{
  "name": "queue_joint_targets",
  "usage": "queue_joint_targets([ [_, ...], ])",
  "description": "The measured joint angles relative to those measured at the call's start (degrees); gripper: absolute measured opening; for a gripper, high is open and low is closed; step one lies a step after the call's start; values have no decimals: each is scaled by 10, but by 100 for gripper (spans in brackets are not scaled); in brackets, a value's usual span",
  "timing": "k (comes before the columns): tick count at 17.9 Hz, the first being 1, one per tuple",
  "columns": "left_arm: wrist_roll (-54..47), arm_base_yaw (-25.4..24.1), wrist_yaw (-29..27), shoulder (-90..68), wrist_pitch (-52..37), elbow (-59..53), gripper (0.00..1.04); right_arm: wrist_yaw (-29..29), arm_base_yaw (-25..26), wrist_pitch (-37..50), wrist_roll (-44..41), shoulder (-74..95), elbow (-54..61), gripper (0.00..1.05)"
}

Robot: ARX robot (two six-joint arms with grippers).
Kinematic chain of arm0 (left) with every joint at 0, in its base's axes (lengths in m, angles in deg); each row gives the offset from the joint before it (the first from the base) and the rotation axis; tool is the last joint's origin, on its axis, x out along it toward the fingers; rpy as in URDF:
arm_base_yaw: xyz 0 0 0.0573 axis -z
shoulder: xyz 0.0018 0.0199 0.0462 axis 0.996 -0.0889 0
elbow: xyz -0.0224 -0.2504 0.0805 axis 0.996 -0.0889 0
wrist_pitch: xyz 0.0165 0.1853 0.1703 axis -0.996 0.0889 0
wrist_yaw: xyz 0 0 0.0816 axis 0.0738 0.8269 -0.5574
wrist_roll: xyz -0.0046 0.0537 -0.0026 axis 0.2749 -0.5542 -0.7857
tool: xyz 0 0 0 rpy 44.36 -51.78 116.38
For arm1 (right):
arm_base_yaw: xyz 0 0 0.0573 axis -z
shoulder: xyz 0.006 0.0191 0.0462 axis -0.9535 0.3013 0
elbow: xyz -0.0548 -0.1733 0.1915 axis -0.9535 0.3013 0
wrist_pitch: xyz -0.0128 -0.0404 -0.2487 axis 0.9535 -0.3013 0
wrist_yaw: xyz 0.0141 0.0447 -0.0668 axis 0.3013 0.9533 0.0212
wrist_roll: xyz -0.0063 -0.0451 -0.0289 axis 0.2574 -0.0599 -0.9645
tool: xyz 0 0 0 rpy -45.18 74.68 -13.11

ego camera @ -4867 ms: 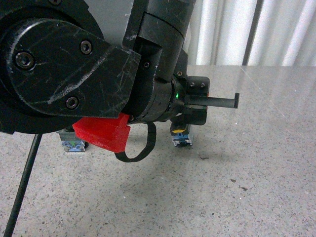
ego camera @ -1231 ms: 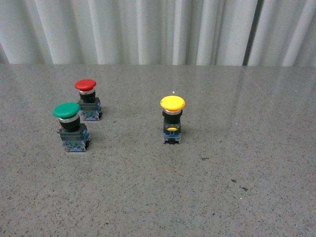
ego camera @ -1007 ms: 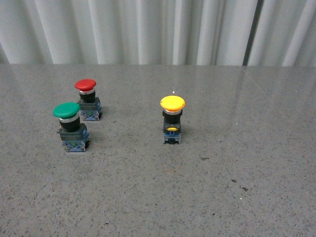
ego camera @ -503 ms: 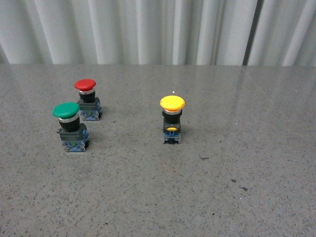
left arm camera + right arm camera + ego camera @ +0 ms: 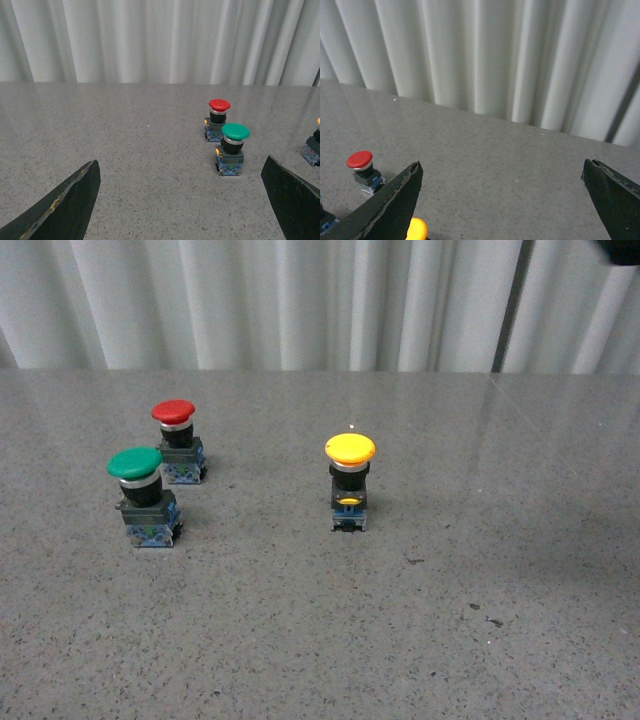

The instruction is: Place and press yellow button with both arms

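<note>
Standing apart (ready for pressing, I'd judge), the yellow button (image 5: 349, 483) is waiting; left gripper (image 5: 181, 165) and right gripper (image 5: 502, 164) are gaping empty.

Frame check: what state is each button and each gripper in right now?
yellow button: upright on the table, nothing touching it; whether it is pressed, cannot tell.
green button: upright, untouched.
red button: upright, untouched, just behind the green one.
left gripper: open, empty.
right gripper: open, empty.
</note>
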Motion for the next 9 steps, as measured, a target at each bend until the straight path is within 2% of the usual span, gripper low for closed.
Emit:
queue_joint_targets([
  [3,0,0,0,0,0,0,98,0,-64,-45,-32,112,-101,98],
  [4,0,0,0,0,0,0,98,0,-78,-57,-42,126,-109,92],
  [9,0,0,0,0,0,0,98,-13,-100,-96,-62,163,-111,39],
])
